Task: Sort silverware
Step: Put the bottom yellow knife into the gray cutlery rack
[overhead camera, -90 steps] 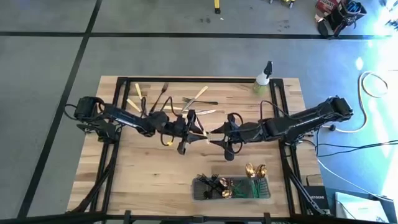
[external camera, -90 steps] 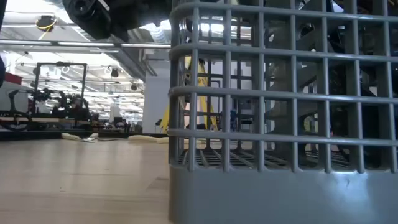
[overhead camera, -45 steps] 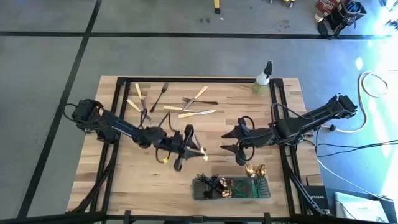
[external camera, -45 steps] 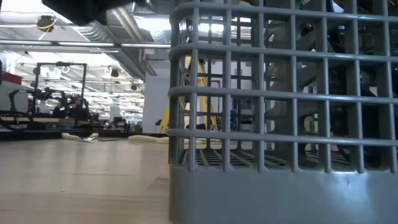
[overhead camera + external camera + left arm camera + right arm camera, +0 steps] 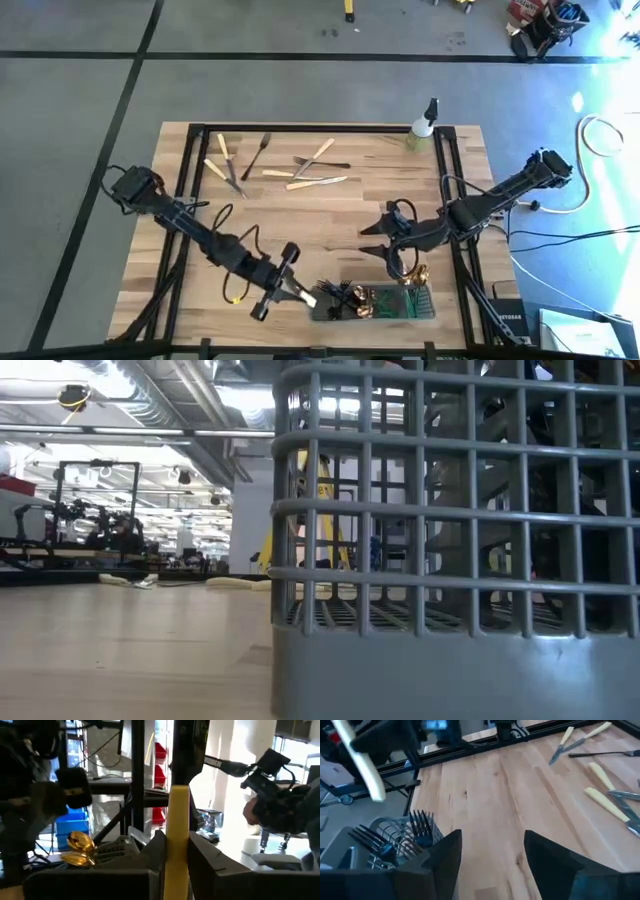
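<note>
At the surface's (image 5: 250,235) near edge, the left gripper (image 5: 292,290) has its jaws clamped on a cream-handled piece (image 5: 305,296) just left of the caddy (image 5: 425,313) (forks and gold spoons inside). Right gripper (image 5: 388,247) hangs just beyond the caddy, jaws apart. Loose silverware (image 5: 300,170) lies at the far side.

One camera is hanging overhead, looking straight down on the whole tabletop (image 5: 330,215). Another is sitting at tabletop level, pressed close against the grey mesh caddy (image 5: 455,540), gazing into the room beyond. Both wrist cameras are looking toward that same caddy (image 5: 380,845) from opposite sides.
</note>
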Tool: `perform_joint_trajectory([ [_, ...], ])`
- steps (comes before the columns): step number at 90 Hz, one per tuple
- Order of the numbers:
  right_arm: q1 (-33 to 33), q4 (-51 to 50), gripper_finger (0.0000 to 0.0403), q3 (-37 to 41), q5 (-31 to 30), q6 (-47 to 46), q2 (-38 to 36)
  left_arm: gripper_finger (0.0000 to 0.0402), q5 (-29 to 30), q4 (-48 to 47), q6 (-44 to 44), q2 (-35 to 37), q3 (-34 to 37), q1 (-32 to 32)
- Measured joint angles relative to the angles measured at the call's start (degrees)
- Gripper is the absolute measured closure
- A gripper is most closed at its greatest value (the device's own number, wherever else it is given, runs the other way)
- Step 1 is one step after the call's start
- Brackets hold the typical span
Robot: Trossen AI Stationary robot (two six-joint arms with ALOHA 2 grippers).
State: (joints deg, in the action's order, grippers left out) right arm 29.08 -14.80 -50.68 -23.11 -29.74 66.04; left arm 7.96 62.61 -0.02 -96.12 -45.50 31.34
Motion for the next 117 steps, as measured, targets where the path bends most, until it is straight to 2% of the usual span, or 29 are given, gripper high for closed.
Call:
perform_joint_trajectory([
  [13,1.1,-5.5,0.0205,0.0,1.8,-2.4,-0.4,0.0367,0.2,-0.4,0.0,-5.0,-3.8,0.1],
  [31,4.2,-31.8,0.0205,-3.6,2.6,-15.0,-0.9,0.0367,1.4,-0.1,2.1,-6.9,-6.0,0.1],
  [38,4.1,-38.2,0.0205,-6.8,3.7,-17.6,-0.9,0.0367,1.9,-0.1,2.5,-6.9,-6.0,0.1],
  [56,4.0,-60.3,0.0205,-16.3,14.7,-24.7,1.5,0.0367,2.0,-1.0,1.9,-6.9,-6.0,-0.4],
  [65,4.5,-69.3,0.0205,-18.1,21.6,-27.1,3.5,0.0367,2.0,-1.1,2.6,-6.9,-6.0,-0.3],
  [77,6.7,-69.1,0.0205,-18.1,31.7,-27.5,5.7,0.0367,1.9,-1.3,3.6,-6.9,-6.0,-0.3],
  [85,10.2,-69.3,0.0205,-18.1,35.3,-29.1,7.6,0.0367,1.9,-1.3,4.1,-6.9,-6.0,-0.2],
  [96,16.4,-68.2,0.0205,-18.1,35.8,-33.3,9.1,0.0367,1.8,0.1,4.6,-6.9,-6.0,-0.2],
  [107,22.7,-61.8,0.0205,-18.1,36.6,-38.9,10.3,0.0367,1.7,-0.3,4.6,-6.7,-5.7,-0.2],
  [117,26.6,-55.3,0.0205,-18.1,31.5,-41.0,12.0,0.0367,1.7,-0.2,4.8,-6.6,-5.5,-0.3],
])
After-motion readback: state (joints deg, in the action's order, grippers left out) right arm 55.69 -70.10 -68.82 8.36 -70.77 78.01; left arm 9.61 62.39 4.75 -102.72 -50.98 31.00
